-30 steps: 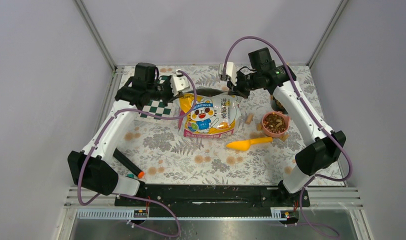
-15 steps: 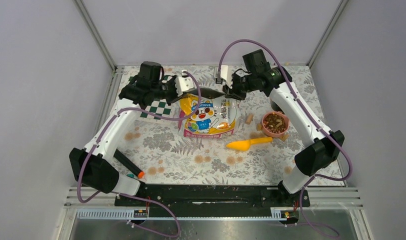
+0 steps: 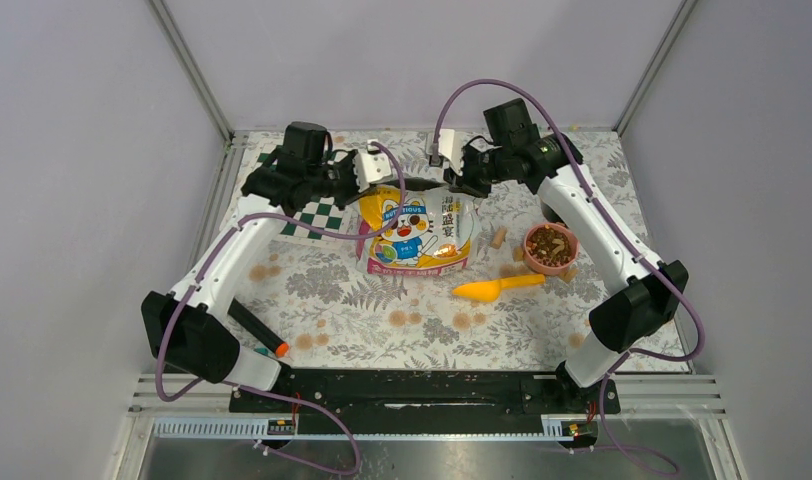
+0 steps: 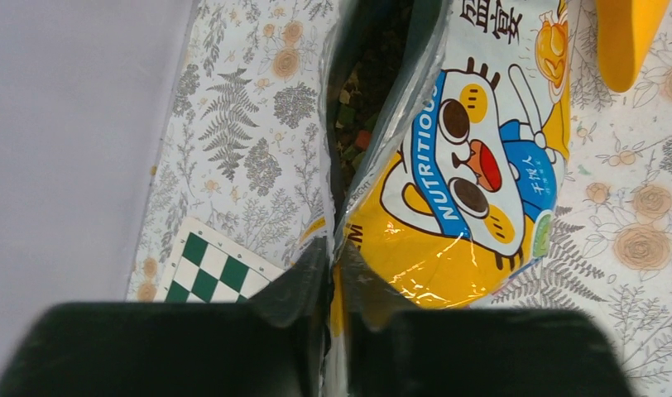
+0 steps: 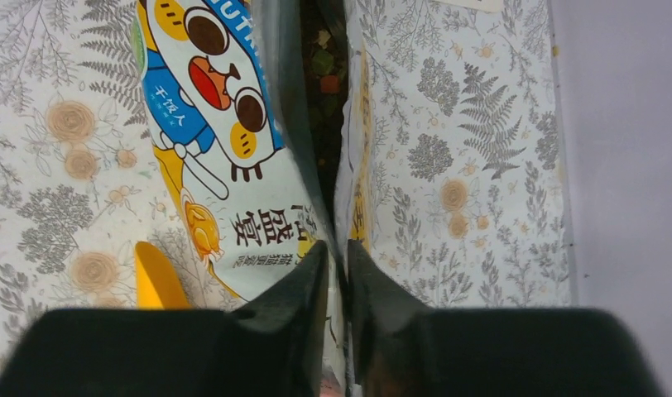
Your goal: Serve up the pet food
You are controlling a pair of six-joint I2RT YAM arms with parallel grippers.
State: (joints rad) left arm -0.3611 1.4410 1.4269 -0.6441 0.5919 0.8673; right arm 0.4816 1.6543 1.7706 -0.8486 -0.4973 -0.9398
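Top external view: bag (image 3: pixel 417 228) seen mid-table, flanked by checkered card (image 3: pixel 317 215), cork bits (image 3: pixel 498 238), scoop (image 3: pixel 497 288) and bowl (image 3: pixel 550 262) filled with kibble (image 3: pixel 550 243). Bag rim is pinched at opposite corners by left gripper (image 4: pixel 328 258) and right gripper (image 5: pixel 333 252), both clamped. More kibble glimpsed inside mouth, mostly shadowed. "NUTRITIOUS" read on banner (image 4: pixel 428 157).

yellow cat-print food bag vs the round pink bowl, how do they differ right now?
The glossy yellow bag is pinched at its top corners by the left gripper and right gripper; the pink bowl stands untouched. The bag is far larger than the bowl. Both hold brown kibble.
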